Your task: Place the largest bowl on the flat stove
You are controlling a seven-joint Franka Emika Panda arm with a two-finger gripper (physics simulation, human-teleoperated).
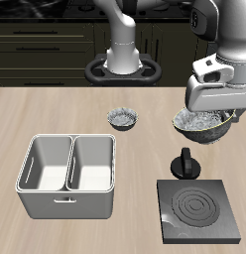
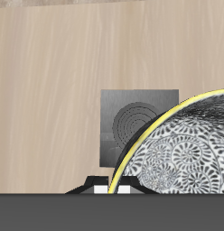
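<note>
While no writing shows, hand [image 1: 216,121] holds largest bowl [image 1: 198,126] above table [image 1: 56,114].

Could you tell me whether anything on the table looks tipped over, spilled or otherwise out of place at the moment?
Nothing stands out. The largest bowl is lifted off the table in the gripper, roughly upright. The smaller bowl, the grey two-compartment bin and the flat stove all sit squarely on the table, with nothing spilled.

Matt wood-grain table [image 1: 56,114], dark matt flat stove [image 1: 199,210], grey bin [image 1: 70,177]
</note>
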